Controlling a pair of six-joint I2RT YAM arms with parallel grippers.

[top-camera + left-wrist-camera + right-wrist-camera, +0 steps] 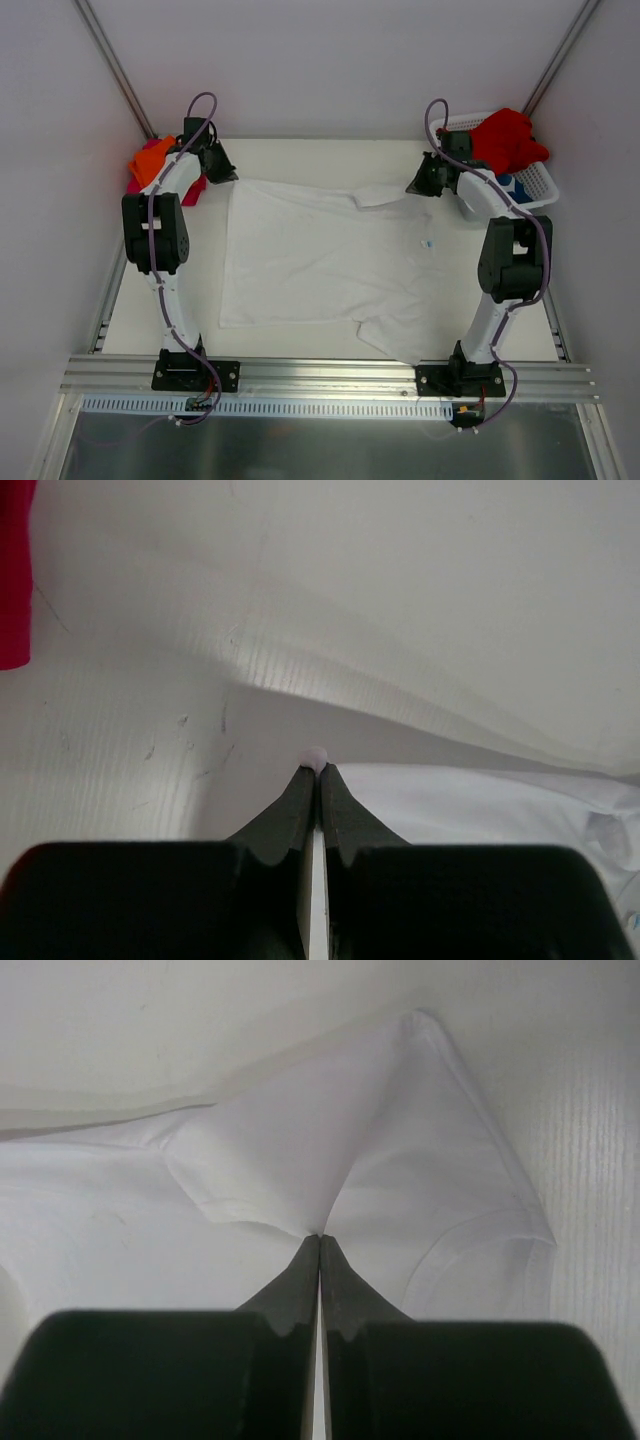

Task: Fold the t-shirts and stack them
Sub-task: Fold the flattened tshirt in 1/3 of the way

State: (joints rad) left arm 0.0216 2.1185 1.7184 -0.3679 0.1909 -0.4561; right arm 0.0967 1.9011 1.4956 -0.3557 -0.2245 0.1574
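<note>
Now | white shirt (310, 260): spread flat on surface (300, 152) between arms | left claw (317, 770): closed tight, nipping white cloth at shirt's far-left corner | right claw (320, 1243): closed tight, pinching far-right sleeve fold | orange shirt (150, 160): bunched far left | red shirt (505, 138): in basket (541, 181)
</note>
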